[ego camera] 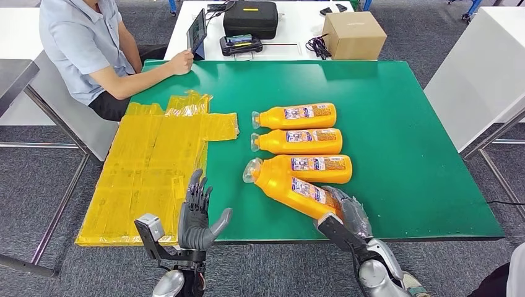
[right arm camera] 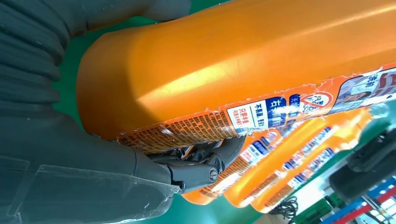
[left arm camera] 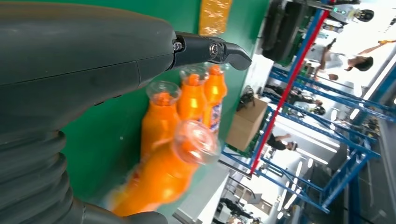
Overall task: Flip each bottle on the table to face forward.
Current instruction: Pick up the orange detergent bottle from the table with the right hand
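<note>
Gripping nearest bottle (ego camera: 296,189) base, right hand (ego camera: 344,210), seemingly near table (ego camera: 402,154) edge.

I'm working in a lab or test workshop: grey carpet (ego camera: 433,49), a green table (ego camera: 402,124), white benches (ego camera: 297,25) with a black case (ego camera: 251,17) and cardboard box (ego camera: 354,35), blue racking (left arm camera: 327,140) beyond.

Through my cameras I see grey carpet floor (ego camera: 433,49) under a green table (ego camera: 402,148), a white table (ego camera: 303,28) beyond it holding a black case (ego camera: 250,17) and cardboard box (ego camera: 354,35), and blue shelving frames (left arm camera: 327,140) under bright light.
</note>
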You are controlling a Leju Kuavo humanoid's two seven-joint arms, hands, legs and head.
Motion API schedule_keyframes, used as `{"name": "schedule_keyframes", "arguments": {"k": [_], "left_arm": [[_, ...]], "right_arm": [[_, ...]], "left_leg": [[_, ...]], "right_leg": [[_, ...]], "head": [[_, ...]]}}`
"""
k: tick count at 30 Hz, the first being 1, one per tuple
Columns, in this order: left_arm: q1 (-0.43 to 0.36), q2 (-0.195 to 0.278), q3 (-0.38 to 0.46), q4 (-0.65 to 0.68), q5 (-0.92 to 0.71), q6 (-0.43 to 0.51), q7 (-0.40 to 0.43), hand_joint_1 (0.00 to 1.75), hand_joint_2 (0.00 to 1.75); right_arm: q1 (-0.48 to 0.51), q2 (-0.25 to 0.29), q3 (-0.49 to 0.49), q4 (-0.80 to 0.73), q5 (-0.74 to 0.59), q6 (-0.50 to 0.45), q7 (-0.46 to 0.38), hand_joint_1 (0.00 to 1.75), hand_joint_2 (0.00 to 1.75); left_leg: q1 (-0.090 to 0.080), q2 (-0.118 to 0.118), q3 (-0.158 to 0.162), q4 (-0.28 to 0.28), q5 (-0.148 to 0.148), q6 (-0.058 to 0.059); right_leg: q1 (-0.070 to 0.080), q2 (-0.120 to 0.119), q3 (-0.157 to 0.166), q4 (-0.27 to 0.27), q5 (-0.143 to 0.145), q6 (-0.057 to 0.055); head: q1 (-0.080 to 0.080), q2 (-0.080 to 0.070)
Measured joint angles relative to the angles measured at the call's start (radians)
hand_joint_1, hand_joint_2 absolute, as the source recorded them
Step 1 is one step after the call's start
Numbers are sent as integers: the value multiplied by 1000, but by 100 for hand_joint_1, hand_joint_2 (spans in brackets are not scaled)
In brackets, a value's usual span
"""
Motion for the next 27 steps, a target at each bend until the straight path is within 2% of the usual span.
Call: {"name": "schedule_keyframes", "arguments": {"k": [4,12,17,21,27], "left_arm": [[-9,0,1,61,51,-42,14,0,175],[-43,0,1,198,173,-218,90,0,175],[-81,-3,1,292,214,-291,124,0,175],[-118,-6,-1,359,183,-327,71,0,175],[-165,-15,-2,379,84,-257,-27,0,175]], "right_arm": [[0,13,0,-21,-19,-1,-12,175,175],[-15,34,28,-68,-56,24,-52,175,175],[-46,42,64,-77,-73,32,-56,175,175],[-69,44,91,-77,-99,67,-66,175,175],[-103,58,140,-68,-113,115,-71,175,175]], "left_leg": [[0,0,-1,0,0,0],[0,0,-1,0,0,0],[0,0,-1,0,0,0],[0,0,-1,0,1,0],[0,-1,-2,0,1,0]], "right_leg": [[0,0,-1,0,0,0],[0,0,-1,0,0,0],[0,0,-1,0,0,0],[0,0,-1,0,0,0],[0,0,-1,0,0,0]], "head": [[0,0],[0,0],[0,0],[0,0],[0,0]]}}
